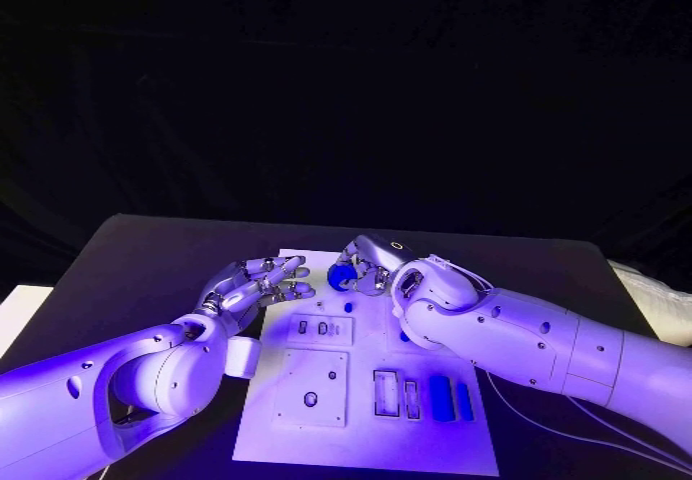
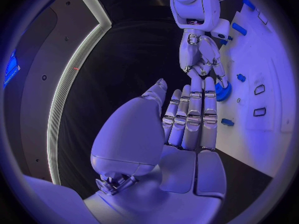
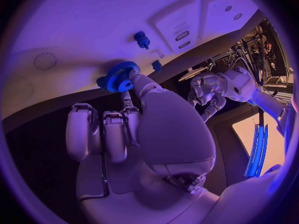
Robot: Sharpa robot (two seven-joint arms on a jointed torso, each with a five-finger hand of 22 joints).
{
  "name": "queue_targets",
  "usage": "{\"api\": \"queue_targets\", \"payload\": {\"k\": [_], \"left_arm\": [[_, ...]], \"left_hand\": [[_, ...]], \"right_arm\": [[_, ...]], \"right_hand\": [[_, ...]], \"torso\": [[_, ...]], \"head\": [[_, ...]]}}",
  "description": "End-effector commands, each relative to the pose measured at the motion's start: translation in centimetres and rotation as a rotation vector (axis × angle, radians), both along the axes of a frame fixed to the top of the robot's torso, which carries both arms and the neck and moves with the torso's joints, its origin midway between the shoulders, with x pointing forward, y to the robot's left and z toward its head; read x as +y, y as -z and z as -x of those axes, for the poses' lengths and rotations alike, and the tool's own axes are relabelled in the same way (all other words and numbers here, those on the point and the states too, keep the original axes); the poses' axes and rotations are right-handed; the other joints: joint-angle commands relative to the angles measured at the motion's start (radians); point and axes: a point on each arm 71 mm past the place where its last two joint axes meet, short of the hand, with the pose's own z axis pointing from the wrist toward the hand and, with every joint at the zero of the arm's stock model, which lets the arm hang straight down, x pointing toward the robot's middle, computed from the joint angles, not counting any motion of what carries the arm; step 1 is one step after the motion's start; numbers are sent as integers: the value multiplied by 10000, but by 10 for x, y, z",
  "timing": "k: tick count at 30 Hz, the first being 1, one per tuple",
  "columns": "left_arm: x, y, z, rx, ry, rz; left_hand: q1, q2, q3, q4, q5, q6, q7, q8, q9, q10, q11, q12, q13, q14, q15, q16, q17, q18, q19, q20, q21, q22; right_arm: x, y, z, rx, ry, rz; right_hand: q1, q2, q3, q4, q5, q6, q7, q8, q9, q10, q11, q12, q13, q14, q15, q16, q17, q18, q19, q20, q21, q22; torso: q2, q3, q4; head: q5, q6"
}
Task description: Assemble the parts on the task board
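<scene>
Fingers of right hand (image 3: 134, 134) pinch blue gear (image 3: 121, 76); left hand (image 2: 187, 119) fingers straight, empty.

On the dark desk (image 1: 144, 260) lies the white board (image 1: 361, 440). At its twelve o'clock end the right robot hand (image 1: 372, 268) holds a blue gear (image 1: 343, 277). The left robot hand (image 1: 260, 285) hangs at the board's ten o'clock corner, fingers spread and empty. Two blue blocks (image 1: 450, 398) sit toward four o'clock, beside a rectangular slot (image 1: 385, 392).

One task board (image 1: 368, 420); one blue gear (image 3: 121, 76); two hands.
</scene>
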Motion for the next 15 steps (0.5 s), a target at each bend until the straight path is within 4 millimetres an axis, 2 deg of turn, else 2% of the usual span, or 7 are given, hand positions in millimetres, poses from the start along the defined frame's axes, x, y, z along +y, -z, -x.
{"api": "queue_targets", "payload": {"k": [1, 7, 9, 11, 15], "left_arm": [[-2, -2, 0, -104, 134, 179], [-2, -2, 0, -98, 137, 177], [-2, -2, 0, -96, 133, 174], [-2, -2, 0, -95, 136, 175], [-3, -2, 0, -86, 159, 181]], "left_hand": [[45, 15, 52, 12, -42, 9, 42, -50, -9, 4, 65, -68, -15, -21, 22, -65, 9, 114, 52, -10, -28, -16], [45, 15, 52, 12, -42, 9, 42, -50, -9, 4, 65, -68, -15, -21, 22, -65, 9, 114, 52, -10, -28, -16], [45, 15, 52, 12, -42, 9, 42, -50, -9, 4, 65, -68, -15, -21, 22, -65, 9, 114, 52, -10, -28, -16], [45, 15, 52, 12, -42, 9, 42, -50, -9, 4, 65, -68, -15, -21, 22, -65, 9, 114, 52, -10, -28, -16], [45, 15, 52, 12, -42, 9, 42, -50, -9, 4, 65, -68, -15, -21, 22, -65, 9, 114, 52, -10, -28, -16]], "right_arm": [[2, 2, 0, 45, -78, 357], [0, 3, -1, -20, 272, 539], [-1, 3, -2, -34, 328, 540], [-1, 3, -2, -27, 364, 494], [0, 4, -3, 62, 397, 444]], "right_hand": [[-114, 17, 100, 50, 33, 540, -230, -23, 205, 163, -2, -47, 1017, 840, -15, -69, 1630, -82, -42, -5, 20, -25], [-301, -85, 103, 87, -54, 480, -189, -118, 173, 82, 34, -220, 902, 829, 18, -95, 1579, -76, -66, 23, -1, -60], [-445, -162, 80, 145, -231, 273, -117, -269, 107, 15, 89, -363, 804, 823, 57, -108, 1555, -71, -88, 49, -20, -93], [-702, -317, -27, 280, -850, -407, 95, -710, -64, -28, 267, -452, 753, 827, 194, -103, 1573, -70, -122, 140, -49, -141], [-1126, -573, -505, 712, -960, -1953, 104, -822, -141, -75, 311, -536, 711, 835, 267, -87, 1613, -56, -140, 261, -66, -156]], "torso": [[-2, 2, -2], [6, 4, -16], [8, 4, -24], [3, 1, -18], [0, 5, 1]], "head": [[0, -13], [-3, -15], [4, -14], [-1, -27], [-3, -29]]}}
